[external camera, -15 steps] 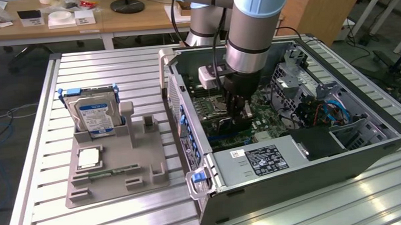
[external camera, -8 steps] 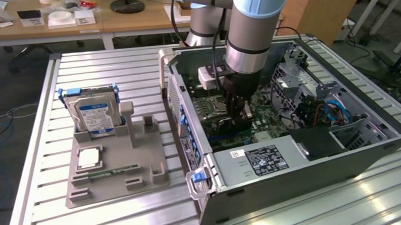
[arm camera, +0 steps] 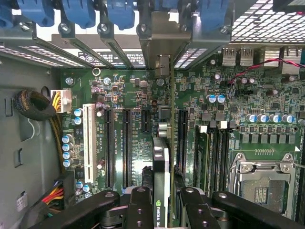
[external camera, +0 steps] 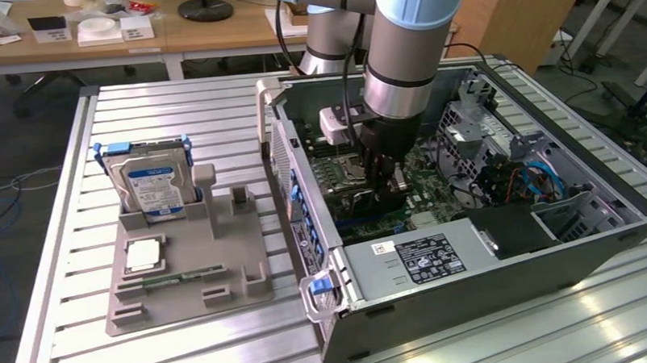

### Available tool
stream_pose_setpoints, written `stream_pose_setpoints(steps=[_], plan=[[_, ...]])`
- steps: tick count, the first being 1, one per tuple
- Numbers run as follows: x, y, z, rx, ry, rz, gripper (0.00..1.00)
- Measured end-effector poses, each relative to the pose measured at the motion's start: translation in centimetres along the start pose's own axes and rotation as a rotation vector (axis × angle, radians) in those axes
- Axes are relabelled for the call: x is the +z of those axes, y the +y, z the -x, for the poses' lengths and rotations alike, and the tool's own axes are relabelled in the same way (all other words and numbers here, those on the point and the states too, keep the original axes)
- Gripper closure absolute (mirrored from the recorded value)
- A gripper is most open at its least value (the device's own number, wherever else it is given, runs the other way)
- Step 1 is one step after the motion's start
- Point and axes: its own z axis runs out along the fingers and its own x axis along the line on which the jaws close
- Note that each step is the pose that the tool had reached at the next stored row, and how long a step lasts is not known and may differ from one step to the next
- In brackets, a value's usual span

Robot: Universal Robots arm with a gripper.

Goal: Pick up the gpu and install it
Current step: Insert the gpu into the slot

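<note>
Seen edge-on in the wrist view, the gpu (arm camera: 161, 162) is a thin card with a black cooler, standing upright over the green motherboard (arm camera: 128, 95). Its silver end bracket (arm camera: 161, 45) reaches the rear slot openings under the blue latches. My gripper (arm camera: 164, 210) is shut on the card, with one black finger (arm camera: 138, 205) on each side. In the exterior view the gripper (external camera: 388, 187) is lowered deep inside the open computer case (external camera: 498, 248). Whether the card's edge sits in a slot I cannot tell.
Black expansion slots (arm camera: 126, 143) and a white slot (arm camera: 88, 138) flank the card, with the CPU socket (arm camera: 259, 181) beyond. Outside the case, a grey holder (external camera: 187, 283) carries a silver hard drive (external camera: 152, 183), a small chip (external camera: 143, 252) and a green memory stick (external camera: 181, 277).
</note>
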Motion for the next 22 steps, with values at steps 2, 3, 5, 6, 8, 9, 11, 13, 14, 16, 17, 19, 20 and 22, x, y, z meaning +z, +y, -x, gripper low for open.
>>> stream_pose_setpoints(steps=[2,3,5,6,8,9,11,13,14,16,17,19,20,22], plan=[[0.00,0.00,0.00,0.000,-0.0001,0.0000,0.73],[-0.01,0.00,0.00,0.000,0.0001,0.0001,0.73],[-0.02,0.00,0.00,0.000,0.0002,0.0001,0.73],[-0.02,0.00,0.00,0.000,0.0003,0.0001,0.73],[-0.02,0.00,0.00,0.000,0.0003,0.0002,0.73],[-0.02,0.00,0.00,0.000,0.0003,0.0001,0.73],[0.02,0.00,-0.01,0.000,0.0005,0.0002,0.73],[0.09,0.01,-0.01,0.000,0.0005,0.0002,0.73],[0.09,0.01,-0.01,0.000,0.0004,0.0002,0.73],[0.10,0.00,0.00,0.000,0.0003,0.0002,0.73],[0.10,0.01,-0.01,0.000,0.0003,0.0002,0.73],[0.13,0.01,0.00,0.000,0.0002,0.0001,0.73],[0.15,0.02,0.00,0.000,0.0003,0.0002,0.73],[0.15,0.02,-0.01,0.000,0.0004,0.0002,0.73]])
